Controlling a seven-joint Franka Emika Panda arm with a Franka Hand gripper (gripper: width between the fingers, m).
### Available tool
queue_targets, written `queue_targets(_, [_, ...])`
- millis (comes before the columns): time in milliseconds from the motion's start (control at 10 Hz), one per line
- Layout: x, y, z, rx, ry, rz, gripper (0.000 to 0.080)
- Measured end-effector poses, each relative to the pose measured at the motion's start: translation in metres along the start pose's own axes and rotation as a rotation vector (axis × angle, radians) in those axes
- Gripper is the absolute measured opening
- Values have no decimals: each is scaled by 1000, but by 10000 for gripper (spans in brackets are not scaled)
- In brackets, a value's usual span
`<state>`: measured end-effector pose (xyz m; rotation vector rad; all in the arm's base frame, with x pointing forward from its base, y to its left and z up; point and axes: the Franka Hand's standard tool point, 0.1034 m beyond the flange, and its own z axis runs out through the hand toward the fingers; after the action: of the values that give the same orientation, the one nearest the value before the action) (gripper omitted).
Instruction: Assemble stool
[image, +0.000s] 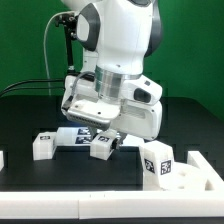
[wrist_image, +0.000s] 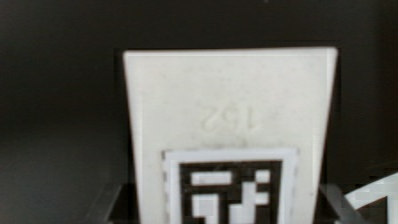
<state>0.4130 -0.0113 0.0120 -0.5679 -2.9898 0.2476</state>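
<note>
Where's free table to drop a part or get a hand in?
Exterior view's sides. Free: table strip by the front edge, ahead of left leg and middle leg, up to right leg; also behind left leg. Crowded: below the end effector, round middle leg and marker board; seat fills far right.

A black table (image: 30, 178) fills the lower half of the exterior view; in the wrist view its dark top shows as a plain, unlit background; a green wall (image: 25, 40) stands behind the table; a thin white cable (image: 45, 55) loops down in front of that wall on the exterior view's left; the marker board (image: 72, 134) lies flat on the table near the middle, black tags facing up, only part of it in sight; a white ledge (image: 100, 208) runs along the table's near edge.
</note>
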Motion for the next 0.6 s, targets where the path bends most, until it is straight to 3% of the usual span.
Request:
queue_targets(100, [0,0,0,0,0,18,405])
queue_targets(200, [-1,0,-2,-1,-4,53,572])
queue_targets(300, [-5,0,-12,-5,-29,82,634])
queue_targets(600, [-15,7,-42,-24,-83,440,649])
